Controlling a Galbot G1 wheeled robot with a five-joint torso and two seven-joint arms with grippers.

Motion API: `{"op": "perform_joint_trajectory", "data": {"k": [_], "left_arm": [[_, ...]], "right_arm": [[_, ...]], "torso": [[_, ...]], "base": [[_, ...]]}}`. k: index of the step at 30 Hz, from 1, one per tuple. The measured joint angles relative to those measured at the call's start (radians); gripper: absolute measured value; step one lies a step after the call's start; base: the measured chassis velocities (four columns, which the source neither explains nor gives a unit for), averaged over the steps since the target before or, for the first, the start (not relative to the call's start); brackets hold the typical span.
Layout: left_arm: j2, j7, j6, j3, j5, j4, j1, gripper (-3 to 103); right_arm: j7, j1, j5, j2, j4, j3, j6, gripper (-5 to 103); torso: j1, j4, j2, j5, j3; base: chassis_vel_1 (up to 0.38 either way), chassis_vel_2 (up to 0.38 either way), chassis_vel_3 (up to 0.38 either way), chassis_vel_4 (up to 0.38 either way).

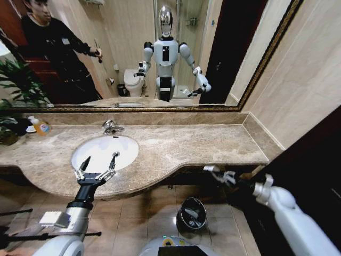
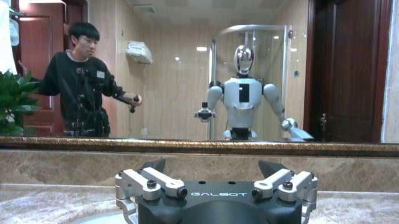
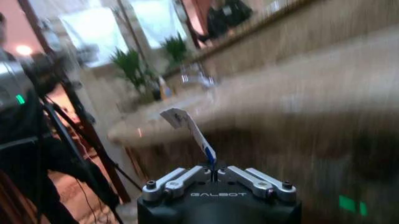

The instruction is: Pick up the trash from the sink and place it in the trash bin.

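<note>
Blue-white packet [image 3: 190, 128] — thin, flat, a crumpled sachet by the look of it — stood pinched at one end between the pressed-together fingers of the right gripper [image 3: 212, 171]. In the head view that gripper [image 1: 222, 175] hung below the counter edge, at about two o'clock from the trash bin [image 1: 192, 214] on the floor tiles and not yet over its glossy rim. Judged very light and limp: it would flutter when carried and fall slowly on release, so a drop from directly over the opening seemed wise. An edge pinch suited it — no stiffness to crush.

The left gripper [image 1: 97, 165] hovered at the near rim of the sink [image 1: 128, 146], fingers spread wide, holding nothing. No other trash could be made out in the visible part of the basin.
</note>
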Motion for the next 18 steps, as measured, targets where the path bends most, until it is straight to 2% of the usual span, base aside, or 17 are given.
{"op": "perform_joint_trajectory", "data": {"k": [1, 3, 4, 5, 7, 8, 9, 10, 11, 12, 13, 15, 17, 18], "left_arm": [[0.000, 0.000, 0.000, 0.000, 0.000, 0.000, 0.000, 100], [0.000, 0.000, 0.000, 0.000, 0.000, 0.000, 0.000, 100], [0.000, 0.000, 0.000, 0.000, 0.000, 0.000, 0.000, 100], [0.000, 0.000, 0.000, 0.000, 0.000, 0.000, 0.000, 100], [0.000, 0.000, 0.000, 0.000, 0.000, 0.000, 0.000, 100], [0.000, 0.000, 0.000, 0.000, 0.000, 0.000, 0.000, 100], [0.000, 0.000, 0.000, 0.000, 0.000, 0.000, 0.000, 100], [0.000, 0.000, 0.000, 0.000, 0.000, 0.000, 0.000, 100], [0.000, 0.001, 0.000, 0.000, 0.000, 0.000, 0.000, 100], [0.000, 0.000, 0.000, 0.000, 0.000, 0.000, 0.000, 100], [0.000, 0.000, 0.000, 0.000, 0.000, 0.000, 0.000, 100], [0.000, 0.000, 0.000, 0.000, 0.000, 0.000, 0.000, 100], [0.000, 0.000, 0.000, 0.000, 0.000, 0.000, 0.000, 100], [0.000, 0.000, 0.000, 0.000, 0.000, 0.000, 0.000, 100]], "right_arm": [[0.000, 0.000, 0.000, 0.000, 0.000, 0.000, 0.000, 1], [0.108, 0.001, -0.082, 0.072, -0.111, -0.034, 0.075, 1], [0.108, 0.001, -0.082, 0.072, -0.111, -0.034, 0.075, 1], [0.167, 0.007, -0.108, 0.098, -0.164, -0.052, 0.108, 1], [0.364, 0.048, -0.181, 0.152, -0.327, -0.107, 0.192, 1], [0.364, 0.048, -0.181, 0.152, -0.327, -0.107, 0.192, 1], [0.523, 0.077, -0.235, 0.183, -0.410, -0.137, 0.235, 1], [0.523, 0.077, -0.235, 0.183, -0.410, -0.137, 0.235, 1], [0.609, 0.090, -0.272, 0.200, -0.440, -0.146, 0.246, 1], [0.740, 0.106, -0.326, 0.230, -0.474, -0.154, 0.241, 1], [0.740, 0.106, -0.326, 0.230, -0.474, -0.154, 0.241, 1], [0.873, 0.121, -0.398, 0.260, -0.515, -0.165, 0.214, 1], [0.893, 0.127, -0.431, 0.273, -0.533, -0.161, 0.213, 1], [0.914, 0.136, -0.475, 0.288, -0.567, -0.161, 0.213, 1]], "torso": [[0.000, 0.0000, 0.000, 0.0000, 0.000], [0.000, 0.0000, 0.000, -0.0017, 0.000], [0.000, 0.0000, 0.000, -0.0017, 0.000], [0.000, -0.0001, 0.000, -0.0006, 0.000], [0.000, -0.0001, 0.000, -0.0016, 0.000], [0.000, -0.0001, 0.000, -0.0016, 0.000], [0.000, 0.0000, 0.000, -0.0005, 0.000], [0.000, 0.0000, 0.000, -0.0005, 0.000], [0.000, 0.0000, 0.000, -0.0004, 0.000], [0.000, 0.0001, 0.000, -0.0008, 0.000], [0.000, 0.0001, 0.000, -0.0008, 0.000], [0.000, 0.0001, 0.000, -0.0017, 0.000], [0.000, 0.0000, 0.000, -0.0018, 0.000], [0.000, 0.0000, 0.000, -0.0001, 0.000]], "base": [[0.000, 0.000, 0.000, 0.000], [0.000, 0.000, 0.000, 0.000], [0.000, 0.000, 0.000, 0.000], [0.000, 0.000, 0.000, 0.000], [0.000, 0.000, 0.000, 0.000], [0.000, 0.000, 0.000, 0.000], [0.000, 0.000, 0.000, 0.000], [0.000, 0.000, 0.000, 0.000], [0.000, 0.000, 0.000, 0.000], [0.000, 0.000, 0.000, 0.000], [0.000, 0.000, 0.000, 0.000], [0.000, 0.000, 0.000, 0.000], [0.000, 0.000, 0.000, 0.000], [0.000, 0.000, 0.000, 0.000]]}}
